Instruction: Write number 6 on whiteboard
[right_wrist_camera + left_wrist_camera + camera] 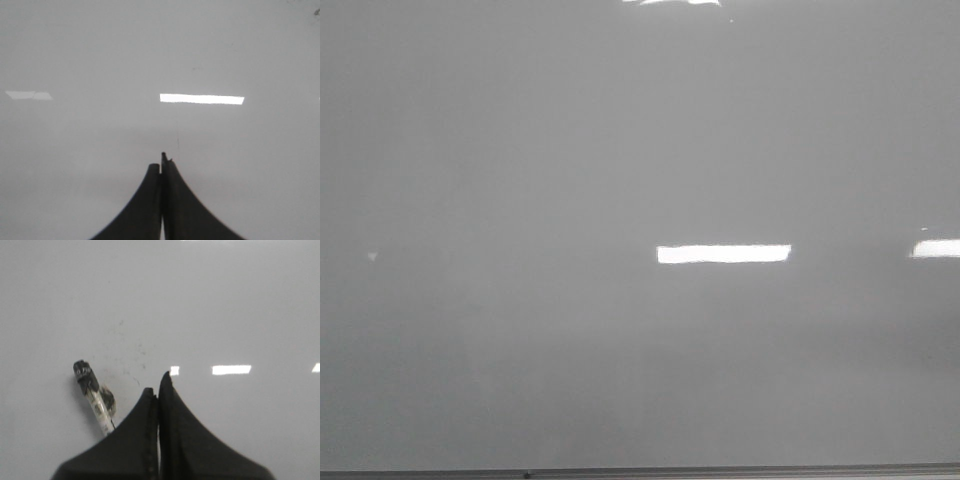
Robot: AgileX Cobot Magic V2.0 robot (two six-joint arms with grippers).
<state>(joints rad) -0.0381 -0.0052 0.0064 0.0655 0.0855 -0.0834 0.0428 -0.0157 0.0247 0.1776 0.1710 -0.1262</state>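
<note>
Neither end effector shows in the front view, where the whiteboard [620, 150] fills everything as a smooth, glossy grey-white surface. Bright rectangular light glares [723, 254] sit on it, and a thin dark edge strip [640, 472] runs along the bottom. No drawn stroke of the number 6 can be made out on the board from this camera.

From the left wrist camera, the left end effector [158, 382] appears as two dark curved fingers [185, 440] pressed together along their length, with only a hairline seam between them. Nothing is gripped between them. Just beside the fingers, on the side of the left finger, a marker [94, 394] lies on the board, with a dark cap end and a pale, smudged barrel; its lower end passes behind the finger's edge, so whether the two touch cannot be told. Faint dark specks [125, 357] are scattered over the board just beyond the marker and the fingertips. They form no readable figure.

From the right wrist camera, the right end effector [163, 160] is likewise closed, its two dark fingers [185, 210] meeting along a narrow seam and holding nothing that can be seen. A very thin, faint dark line [177, 136] rises from just past the fingertips toward the long glare ahead of them. No loop or curve of a 6 is visible.
</note>
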